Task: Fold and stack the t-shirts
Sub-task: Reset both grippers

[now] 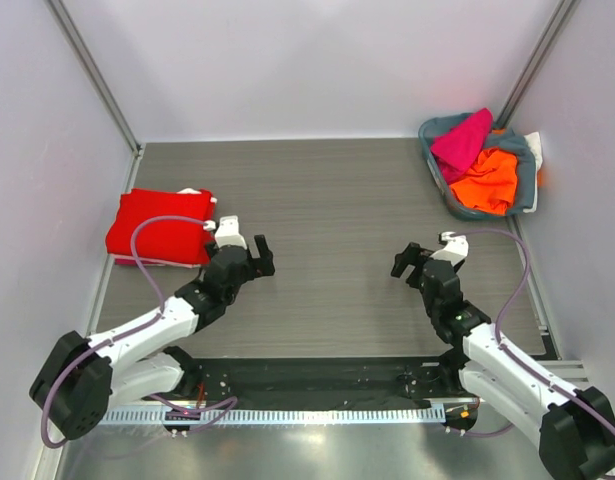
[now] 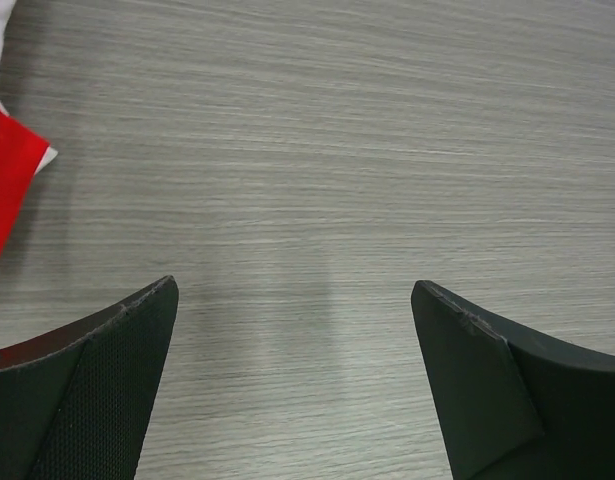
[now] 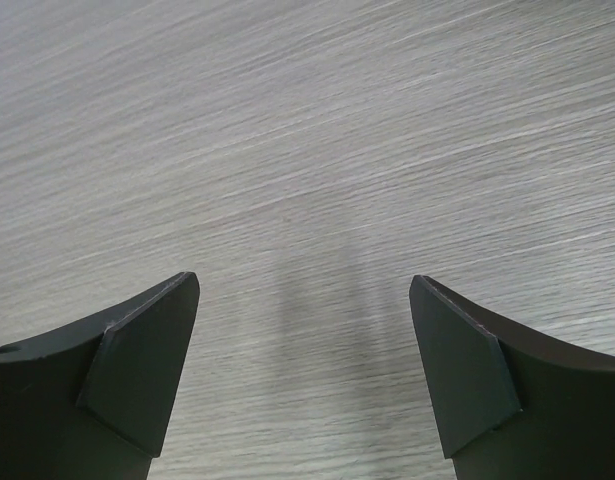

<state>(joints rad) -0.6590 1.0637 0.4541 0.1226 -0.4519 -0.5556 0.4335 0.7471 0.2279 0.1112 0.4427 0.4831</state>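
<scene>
Over on the left, a folded red t-shirt (image 1: 159, 235) lies flat on the table (image 1: 327, 190), with a strip of white cloth (image 1: 198, 192) peeking out along its far edge. It sits just beyond and to the outer side of the left gripper (image 1: 245, 248), near it but not touching. The wrist view shows only a red corner of it off to the left of the left-hand finger (image 2: 107, 380). That gripper's fingers are spread wide with nothing between them, only bare wood-grain tabletop. Moving across, the middle of the table is plain surface, and the right gripper (image 1: 427, 252) hovers low over it, its fingers (image 3: 137, 370) also spread wide apart and holding nothing. Well beyond those fingers and off to their right, in the far corner, a basket (image 1: 430, 160) holds loose shirts. A magenta t-shirt (image 1: 462, 140) is draped on top, an orange t-shirt (image 1: 487, 180) is bunched below it, and a bit of white fabric (image 1: 534, 145) hangs over the right rim.
</scene>
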